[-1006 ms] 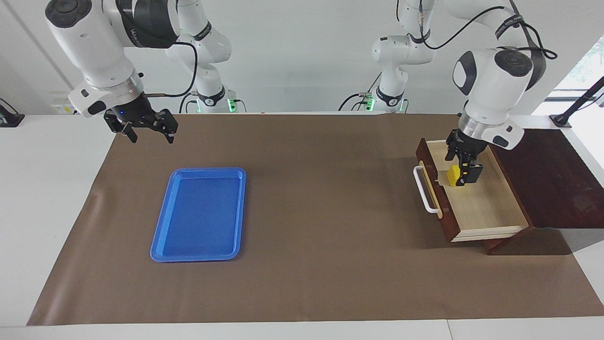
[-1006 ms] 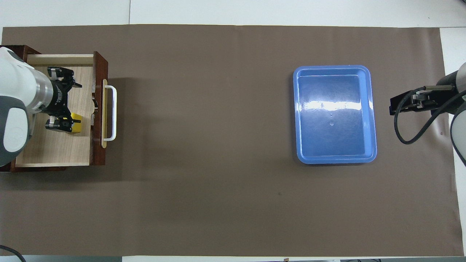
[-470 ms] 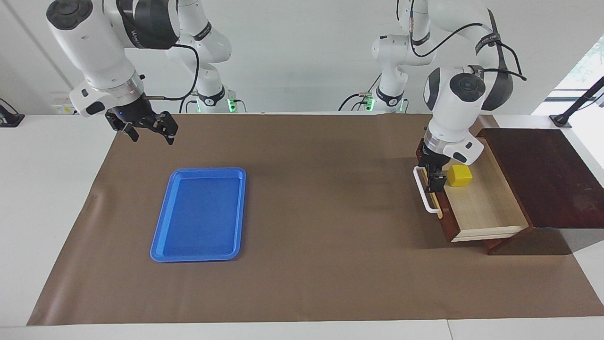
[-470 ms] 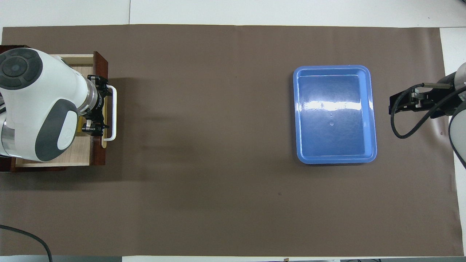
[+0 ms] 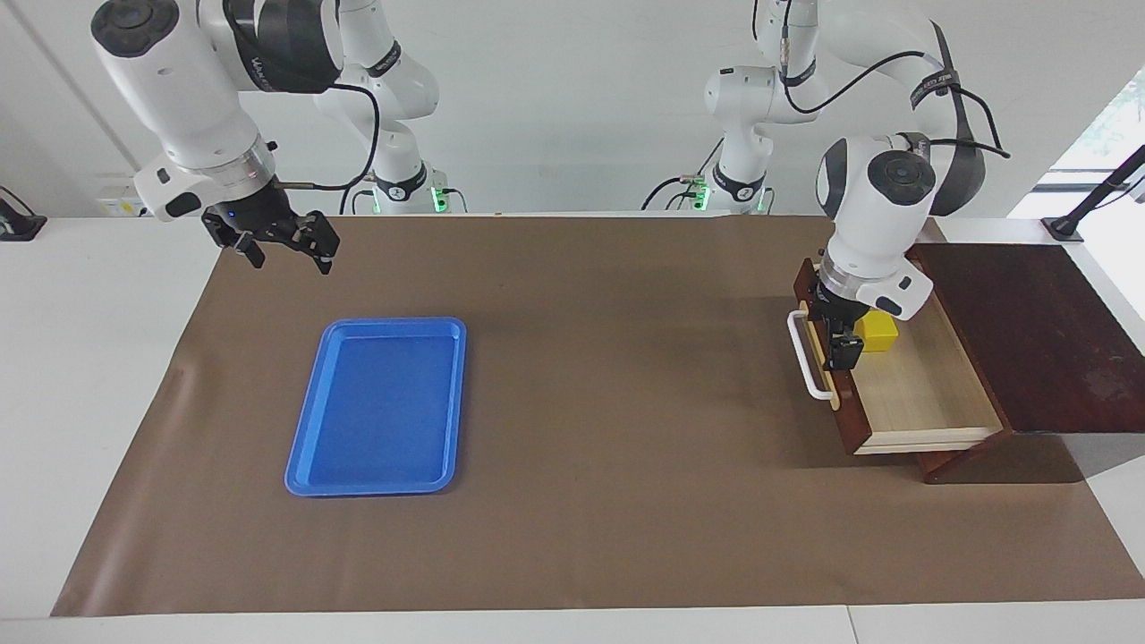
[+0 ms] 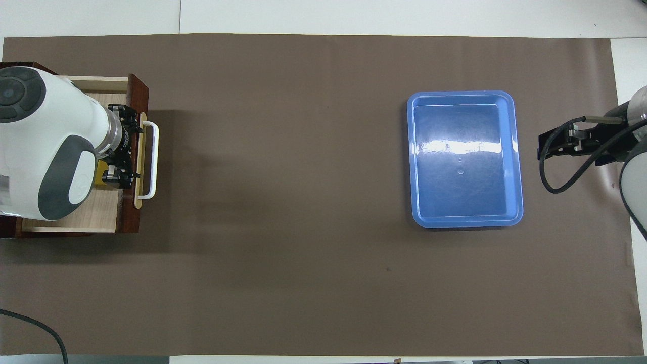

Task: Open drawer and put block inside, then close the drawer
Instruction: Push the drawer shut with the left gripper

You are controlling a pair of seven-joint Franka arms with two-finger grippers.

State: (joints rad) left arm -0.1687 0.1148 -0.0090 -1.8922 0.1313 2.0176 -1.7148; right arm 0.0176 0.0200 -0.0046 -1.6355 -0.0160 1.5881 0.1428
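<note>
Where the white surface (image 5: 80, 358) is covered, a brown mat (image 5: 608, 402) is spread across nearly all of it, so that only pale strips are left bare along the edges. The whole middle of the mat is seen as open room, between a dark wooden box (image 5: 1029, 331) at the left arm's end of the surface and a flat blue tray (image 5: 376, 407) toward the right arm's end; the two are set well apart. The mat lies flat, with one faint crease noted near its edge at the right arm's end. A plain pale wall is seen at the robots' end of the room.

The drawer (image 5: 854, 411) is pulled out of the box toward the middle of the surface, and its pale wood floor is exposed. It is dark reddish-brown outside, and a white bar handle (image 5: 805, 367) is mounted on a tan strip on its front.

The left end effector (image 5: 836, 340) is lowered at the drawer's front panel, just beside the handle, with its fingers spread wide along the panel, as is shown from overhead (image 6: 120, 144); nothing is pinched between them. Whether the panel is touched cannot be told. The right end effector (image 5: 277, 246) is held in the air over the mat, near the middle of its edge at the right arm's end, its fingers spread and empty, and that arm waits.

The block (image 5: 877, 329), a small bright yellow cube, is set on the drawer's floor, close to the front panel and in the half nearer to the robots. From overhead only a sliver of it (image 6: 101, 181) is seen beside the left arm's wrist.
</note>
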